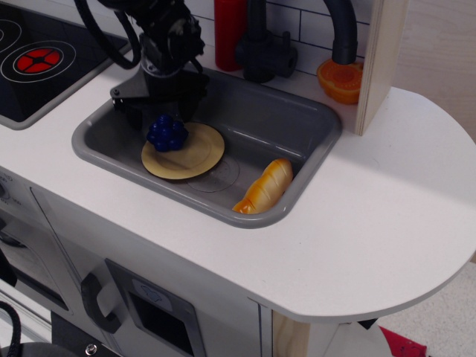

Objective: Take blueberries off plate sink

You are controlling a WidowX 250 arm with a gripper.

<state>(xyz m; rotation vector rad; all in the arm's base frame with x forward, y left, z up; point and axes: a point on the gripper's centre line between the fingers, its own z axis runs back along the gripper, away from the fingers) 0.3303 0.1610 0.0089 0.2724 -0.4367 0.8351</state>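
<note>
The dark-blue blueberries (166, 133) sit on the left edge of the tan-yellow plate (190, 154), which lies on the floor of the grey sink (297, 111). My black gripper (160, 111) hangs open just above and behind the blueberries, with one finger to their left and one to their right. The fingers straddle the cluster without closing on it. The fingertips show beside and behind the blueberries.
An orange-yellow croissant toy (264, 187) lies at the sink's front right. A black faucet (262, 44) and a red bottle (229, 30) stand behind the sink. The black stovetop with red rings (37, 59) is at the left. An orange half (339, 80) sits by a wooden post.
</note>
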